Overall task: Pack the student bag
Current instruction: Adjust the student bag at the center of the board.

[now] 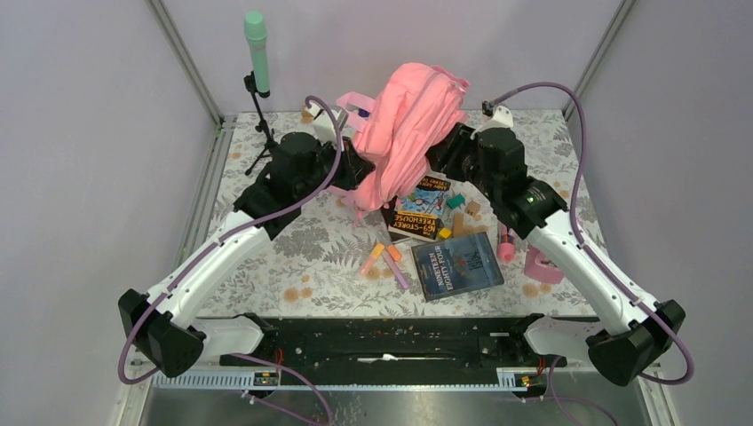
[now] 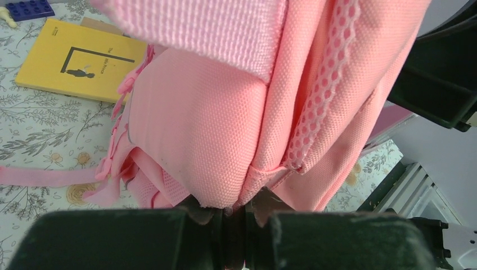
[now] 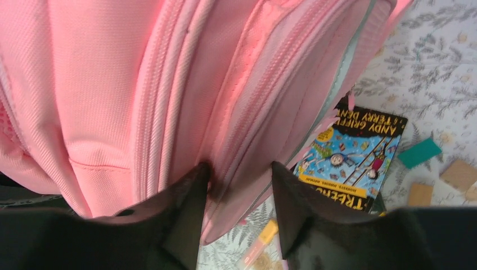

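The student bag (image 1: 408, 133) is a large pink fabric backpack held upright off the table at the back centre, between my two grippers. My left gripper (image 1: 355, 169) is shut on a seam fold of the bag (image 2: 225, 112); in the left wrist view the gripper (image 2: 239, 211) has its jaws pressed together on the fabric. My right gripper (image 1: 444, 155) is closing on the bag's zippered edge (image 3: 140, 84); in the right wrist view the gripper (image 3: 239, 169) has a thick fold of pink fabric between its fingertips.
A Treehouse book (image 1: 422, 213) (image 3: 354, 152) and a dark blue book (image 1: 457, 264) lie below the bag, with highlighters (image 1: 382, 257) and small blocks (image 1: 455, 201). A yellow book (image 2: 73, 59) lies behind. A pink case (image 1: 543, 266) sits right. A green microphone stand (image 1: 256, 40) stands back left.
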Motion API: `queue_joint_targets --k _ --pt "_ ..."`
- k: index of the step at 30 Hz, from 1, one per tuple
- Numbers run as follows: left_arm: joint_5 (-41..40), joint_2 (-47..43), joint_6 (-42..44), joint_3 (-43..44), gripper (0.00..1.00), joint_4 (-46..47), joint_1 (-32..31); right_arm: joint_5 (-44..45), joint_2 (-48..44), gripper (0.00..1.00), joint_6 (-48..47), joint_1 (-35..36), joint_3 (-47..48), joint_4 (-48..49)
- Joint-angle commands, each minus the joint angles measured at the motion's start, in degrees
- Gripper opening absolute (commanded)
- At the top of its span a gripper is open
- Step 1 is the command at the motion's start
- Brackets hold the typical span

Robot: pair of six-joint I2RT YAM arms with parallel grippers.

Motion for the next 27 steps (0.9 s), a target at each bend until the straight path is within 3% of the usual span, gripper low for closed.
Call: queue_joint_targets --k 1,5,9,16,22,27 --pt "1.21 -4.17 -0.52 0.11 0.0 10.96 0.66 3.33 2.72 0.42 -0.94 0.18 4.98 2.82" --pt "2.91 -5.3 0.6 -0.28 0.0 12.14 0.71 4.9 5.51 0.0 -8.06 0.24 11.2 3.03" --pt "7.06 -6.23 1.58 -1.25 0.0 14.49 0.66 -1.02 8.66 0.0 -21.42 0.19 20.32 4.98" --pt "9.57 -8.22 0.5 -4.95 0.0 18.27 0.41 -11.84 13.63 0.0 -39.94 0.34 37.63 -3.24" --pt "8.78 -9.71 -0.23 -8.84 0.0 20.81 -0.95 -16.7 14.93 0.0 -51.63 3.13 38.37 -4.79" --pt "2.65 -13.68 3.24 -12.04 0.0 20.61 -2.94 -14.98 18.86 0.0 -60.59 8.72 39.97 -3.72"
